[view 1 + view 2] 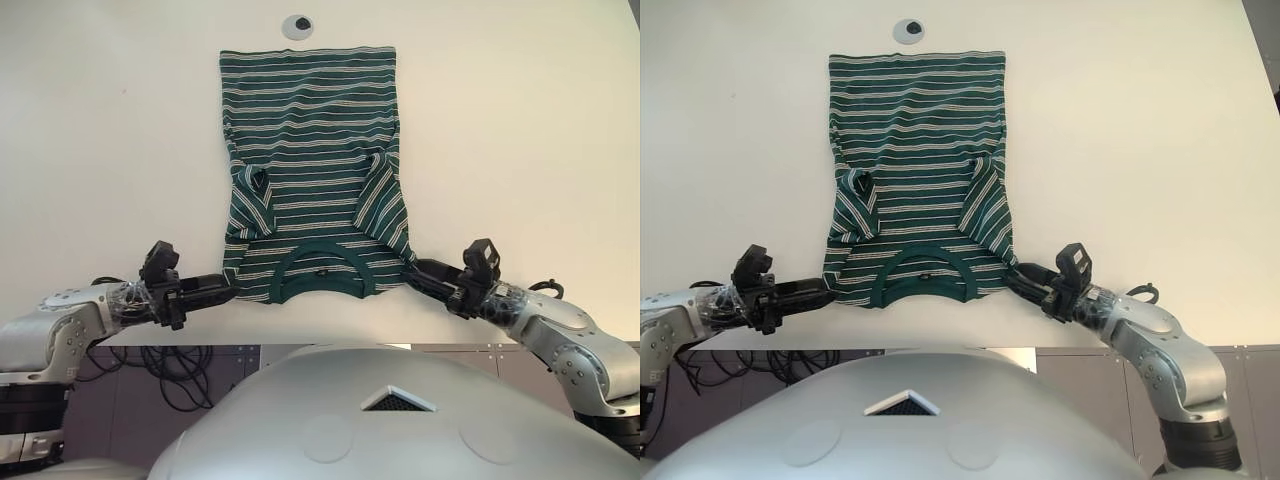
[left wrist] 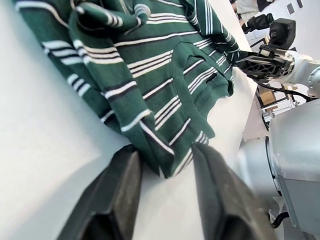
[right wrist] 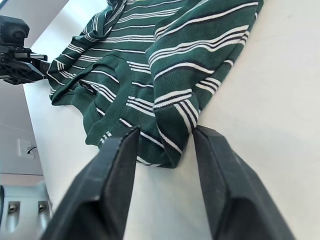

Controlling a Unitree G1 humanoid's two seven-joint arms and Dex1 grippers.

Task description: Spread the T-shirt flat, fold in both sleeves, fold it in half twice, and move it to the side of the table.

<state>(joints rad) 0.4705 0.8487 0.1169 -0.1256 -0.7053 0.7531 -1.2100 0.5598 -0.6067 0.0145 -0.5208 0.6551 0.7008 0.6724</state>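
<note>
Left gripper [image 1: 226, 287] and right gripper [image 1: 412, 268] each stand moderately open, fingers [image 2: 125, 175] straddling one near shoulder corner of the dark green, white-striped knit T-shirt [image 1: 310, 150] without clamping the cloth. The shirt lies flat in the middle of the white table [image 1: 520, 130], its collar [image 1: 325, 262] toward the robot and its hem at the far side. Both short sleeves [image 1: 250, 195] are turned in over the body. A small grey round disc [image 1: 298, 25] sits on the table just beyond the hem. Spreading and the sleeve folds look done; the two half folds and the move to the table's side remain. The first half fold seems about to start, probably by pinching these corners and carrying them toward the hem.
</note>
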